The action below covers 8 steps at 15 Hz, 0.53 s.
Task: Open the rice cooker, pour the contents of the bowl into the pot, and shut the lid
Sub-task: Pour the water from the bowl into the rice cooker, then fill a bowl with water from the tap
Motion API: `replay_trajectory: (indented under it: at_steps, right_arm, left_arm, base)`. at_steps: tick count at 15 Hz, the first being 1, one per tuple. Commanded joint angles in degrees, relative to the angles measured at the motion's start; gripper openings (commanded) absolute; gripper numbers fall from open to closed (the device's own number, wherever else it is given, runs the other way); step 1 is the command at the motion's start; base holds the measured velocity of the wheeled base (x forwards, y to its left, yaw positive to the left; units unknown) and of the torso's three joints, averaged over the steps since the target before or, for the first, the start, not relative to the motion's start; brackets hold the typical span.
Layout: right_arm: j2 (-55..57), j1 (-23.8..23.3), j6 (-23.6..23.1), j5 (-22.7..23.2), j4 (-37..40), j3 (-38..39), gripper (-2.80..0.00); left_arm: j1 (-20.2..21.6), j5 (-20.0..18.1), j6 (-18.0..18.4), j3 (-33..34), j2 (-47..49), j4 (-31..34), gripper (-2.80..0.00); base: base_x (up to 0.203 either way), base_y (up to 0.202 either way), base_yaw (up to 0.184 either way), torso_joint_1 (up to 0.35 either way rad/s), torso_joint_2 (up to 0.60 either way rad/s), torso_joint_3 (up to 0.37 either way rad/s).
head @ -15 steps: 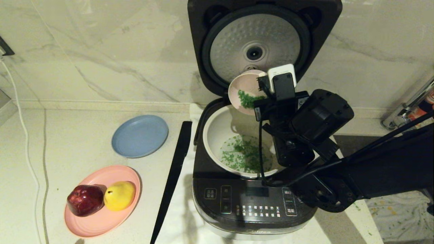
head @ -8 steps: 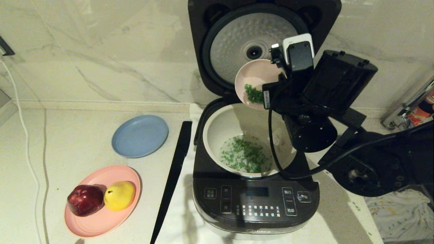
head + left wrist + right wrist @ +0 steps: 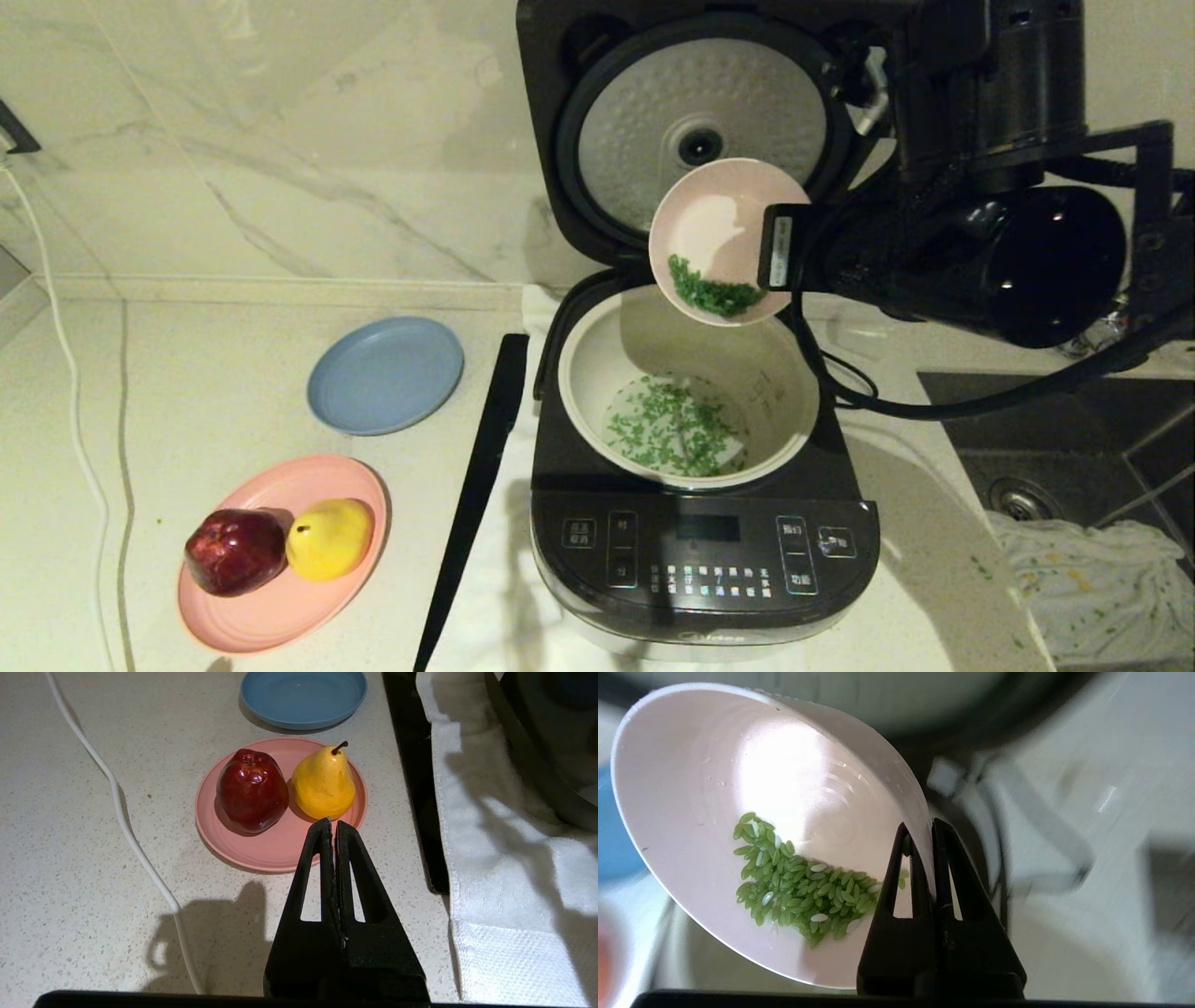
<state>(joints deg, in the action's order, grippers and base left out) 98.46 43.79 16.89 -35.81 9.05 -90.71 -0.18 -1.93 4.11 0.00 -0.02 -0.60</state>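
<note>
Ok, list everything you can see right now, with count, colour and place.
rice cooker: one, dark grey, centre of counter
lid: one, open, standing behind the pot
pot: one, cream-white, inside the cooker, green bits on its floor
bowl: one, pale pink, tilted above the pot's back rim
contents: green bits, some left in the bowl
blue plate: one, left of cooker
pink plate: one, front left
apple: one, red, on the pink plate
pear: one, yellow, beside the apple
white towel: under the cooker
left gripper: jaws shut, near the pink plate
right gripper: jaws clamped on the bowl's rim

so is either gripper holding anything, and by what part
The right gripper holds the bowl by its rim, one finger on each side of the wall. The left gripper is shut on nothing.
</note>
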Motion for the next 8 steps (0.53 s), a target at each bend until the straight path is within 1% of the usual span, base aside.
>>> replay_trajectory:
  at_steps: [1, 3, 4, 6, 8]
  right_arm:
    - [-1.7, -0.8, 9.0, 6.6, 19.0, -5.1, -2.80]
    - [-3.4, -2.1, 13.0, 13.5, 27.7, -7.1, -2.80]
    - [-4.9, -3.1, 13.9, 16.5, 30.6, -7.5, -2.80]
    - [-8.5, -5.7, 14.3, 21.7, 34.7, -7.7, -2.80]
    - [-12.3, -9.3, 14.3, 25.6, 39.2, -7.7, -2.80]
  left_arm:
    - [0.0, 0.0, 0.0, 0.3, 0.0, 0.0, -2.80]
    - [0.0, 0.0, 0.0, 0.3, 0.0, 0.0, -2.80]
    - [0.0, 0.0, -0.1, 0.3, 0.0, 0.0, -2.80]
    - [0.0, 0.0, 0.0, 0.3, 0.0, 0.0, -2.80]
    - [0.0, 0.0, 0.0, 0.3, 0.0, 0.0, -2.80]
  base:
    - [0.000, 0.000, 0.000, 0.000, 0.00, 0.000]
    - [0.000, 0.000, 0.000, 0.000, 0.00, 0.000]
    - [0.000, 0.000, 0.000, 0.000, 0.00, 0.000]
    - [0.000, 0.000, 0.000, 0.000, 0.00, 0.000]
    - [0.000, 0.000, 0.000, 0.000, 0.00, 0.000]
